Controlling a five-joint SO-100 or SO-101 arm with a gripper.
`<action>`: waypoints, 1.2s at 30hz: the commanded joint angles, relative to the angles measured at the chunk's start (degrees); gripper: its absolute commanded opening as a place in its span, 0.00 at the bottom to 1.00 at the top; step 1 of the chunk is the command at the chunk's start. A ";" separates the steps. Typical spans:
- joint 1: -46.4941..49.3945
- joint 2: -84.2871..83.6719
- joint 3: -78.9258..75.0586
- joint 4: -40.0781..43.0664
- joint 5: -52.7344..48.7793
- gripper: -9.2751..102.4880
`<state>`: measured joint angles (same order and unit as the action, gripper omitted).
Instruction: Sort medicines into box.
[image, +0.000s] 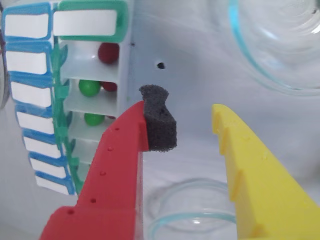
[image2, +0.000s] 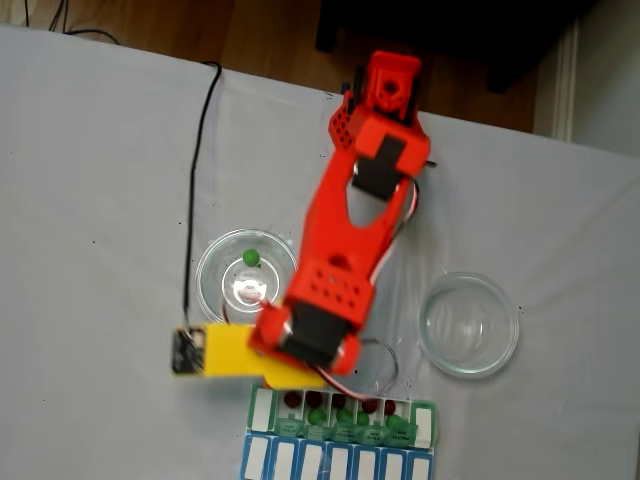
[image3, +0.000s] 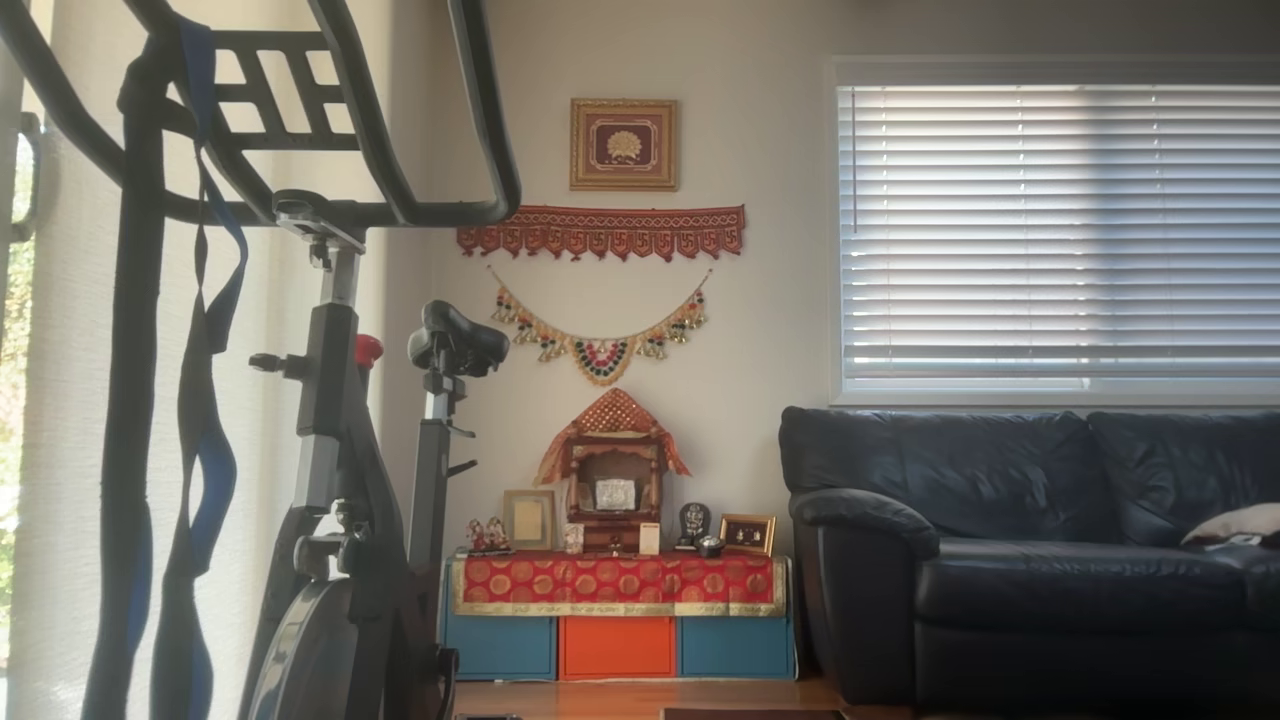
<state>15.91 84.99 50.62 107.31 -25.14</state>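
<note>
Green-lidded box holds red and green medicines; the fixed view alone shows one green ball in a glass dish; gripper jaws spread, empty.

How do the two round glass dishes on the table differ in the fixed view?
The left glass dish holds one green ball; the right glass dish looks empty. The arm crosses the left dish's right edge, while the right dish stands clear of it. Both are clear, round, and similar in size, on the white tablecloth.
</note>
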 joint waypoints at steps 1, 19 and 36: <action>2.20 13.62 5.62 1.93 -7.47 0.18; 15.21 23.38 38.85 -14.50 -33.31 0.11; 16.88 33.22 57.66 -29.88 -33.49 0.13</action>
<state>33.13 111.80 108.11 79.37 -58.97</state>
